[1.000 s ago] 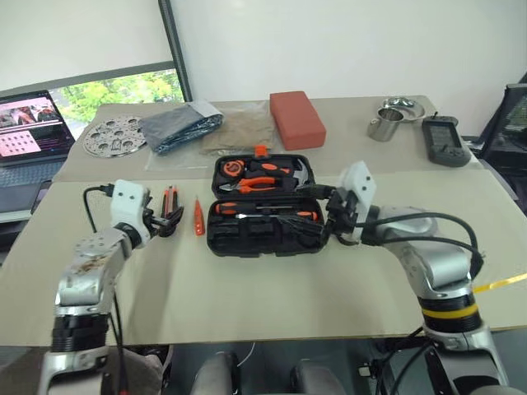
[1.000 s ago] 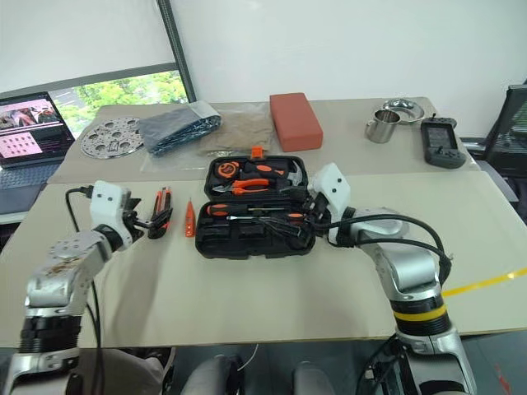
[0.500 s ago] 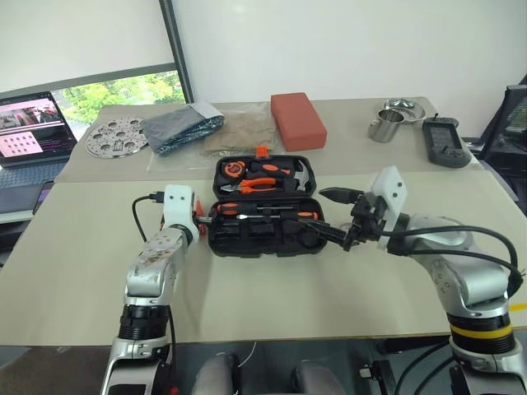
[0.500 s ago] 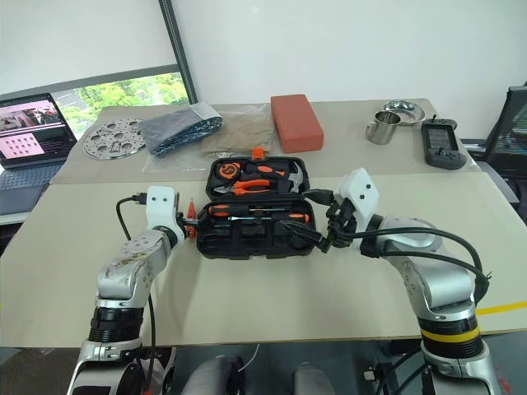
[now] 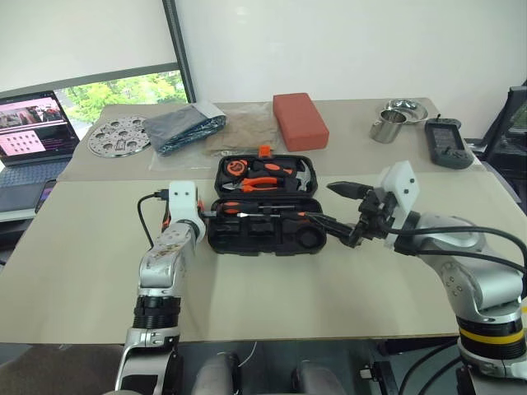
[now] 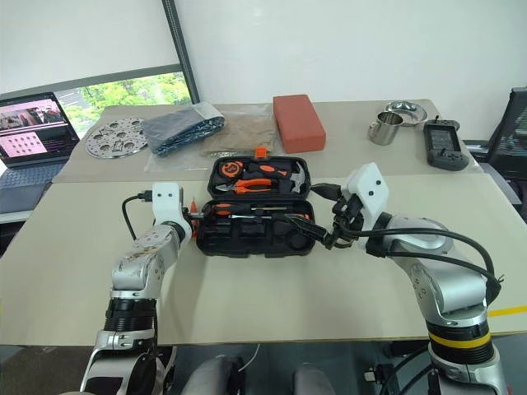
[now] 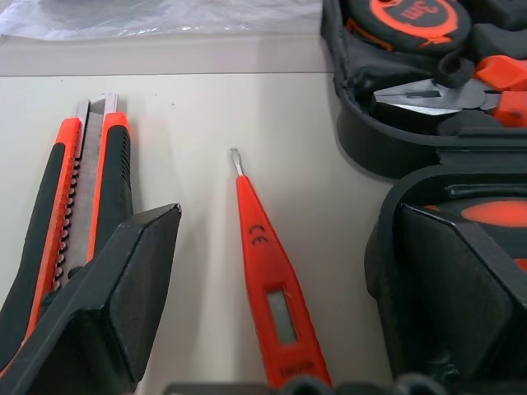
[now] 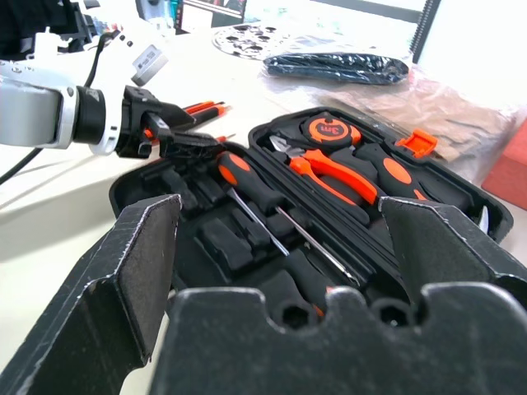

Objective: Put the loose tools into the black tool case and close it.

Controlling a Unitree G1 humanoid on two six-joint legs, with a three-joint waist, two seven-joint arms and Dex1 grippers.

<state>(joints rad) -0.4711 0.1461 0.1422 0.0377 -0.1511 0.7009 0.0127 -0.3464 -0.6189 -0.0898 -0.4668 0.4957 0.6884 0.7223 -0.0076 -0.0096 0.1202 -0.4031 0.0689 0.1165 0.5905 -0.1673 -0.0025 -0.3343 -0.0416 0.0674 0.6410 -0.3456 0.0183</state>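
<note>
Your left gripper (image 7: 272, 329), wide open and empty, straddles the slim orange tester screwdriver (image 7: 268, 284); risk: 1 finger (image 7: 449, 304) snags the black plastic tool case (image 5: 263, 210). Right gripper (image 5: 346, 216) open, empty.

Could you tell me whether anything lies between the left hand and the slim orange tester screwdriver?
Nothing visible does. The left hand is open, and the tester screwdriver lies on bare table between its fingers. The utility knife lies beside it on one side, the black tool case on the other.
</note>
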